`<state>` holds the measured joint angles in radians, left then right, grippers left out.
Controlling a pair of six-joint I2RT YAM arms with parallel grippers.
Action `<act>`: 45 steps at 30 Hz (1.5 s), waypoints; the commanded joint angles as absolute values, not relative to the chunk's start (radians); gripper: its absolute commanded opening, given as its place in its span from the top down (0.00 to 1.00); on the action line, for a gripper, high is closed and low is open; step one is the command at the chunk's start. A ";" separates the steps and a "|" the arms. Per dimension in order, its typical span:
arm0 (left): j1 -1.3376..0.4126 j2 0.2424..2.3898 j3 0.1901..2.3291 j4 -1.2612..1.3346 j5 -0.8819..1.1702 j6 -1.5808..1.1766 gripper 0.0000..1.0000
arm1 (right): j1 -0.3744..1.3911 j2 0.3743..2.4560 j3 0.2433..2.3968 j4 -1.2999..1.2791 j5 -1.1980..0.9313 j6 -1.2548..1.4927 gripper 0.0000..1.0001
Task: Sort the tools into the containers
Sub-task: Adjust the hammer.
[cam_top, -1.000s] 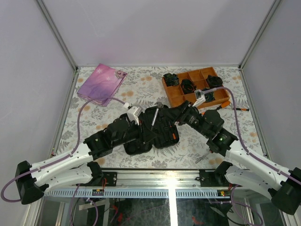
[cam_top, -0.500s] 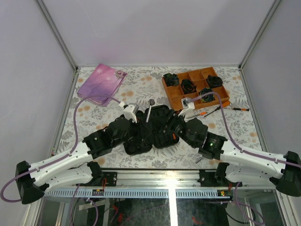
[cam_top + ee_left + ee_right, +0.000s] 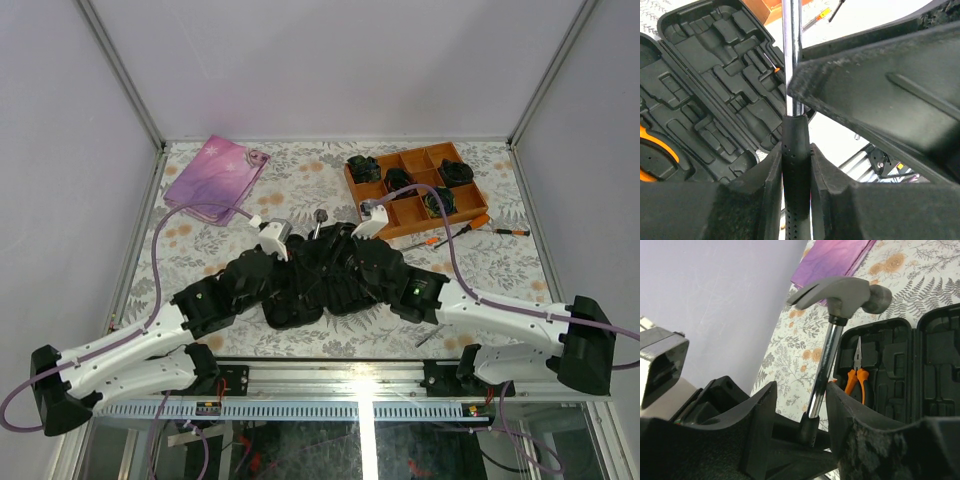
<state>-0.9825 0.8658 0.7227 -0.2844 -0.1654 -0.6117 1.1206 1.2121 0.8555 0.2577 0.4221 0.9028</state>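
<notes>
My left gripper [image 3: 796, 150] is shut on the black handle of a hammer [image 3: 791, 50], which stands upright above the open black tool case [image 3: 290, 312]. The steel hammer head [image 3: 840, 292] tops a shiny shaft [image 3: 822, 370]. My right gripper [image 3: 800, 390] is open and straddles that shaft just above the handle; its right finger is near the shaft and a gap shows on the left. Orange-handled pliers [image 3: 856, 375] lie in a slot of the case [image 3: 900, 370]. In the top view both grippers meet over the case below the hammer head [image 3: 320, 214].
An orange divided tray [image 3: 400, 212] with black bundles stands at the back right. Loose screwdrivers [image 3: 470, 225] lie beside it. A pink-purple pouch [image 3: 215, 172] lies at the back left. A thin tool [image 3: 430, 335] rests near the front edge.
My right arm has swung left from the tray side, and its gripper now straddles the hammer's shaft. The left gripper has kept the hammer, which has shifted slightly toward the back.
</notes>
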 commanded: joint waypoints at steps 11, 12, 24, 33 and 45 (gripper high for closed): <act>-0.990 0.802 0.707 -0.182 -0.160 -0.579 0.97 | 1.118 1.309 0.999 0.116 0.492 0.965 0.82; -0.989 0.796 0.705 -0.179 -0.161 -0.578 0.97 | 1.112 1.311 0.997 0.115 0.483 0.969 0.85; -0.989 0.722 0.666 -0.151 -0.122 -0.576 0.52 | 1.033 1.233 0.904 0.284 0.300 0.959 1.00; -0.988 0.635 0.659 -0.123 -0.056 -0.592 0.28 | 1.025 1.144 0.886 0.327 0.170 0.828 1.00; -0.988 0.590 0.646 -0.003 0.189 -0.581 0.27 | 1.025 1.088 0.828 0.595 -0.129 0.827 1.00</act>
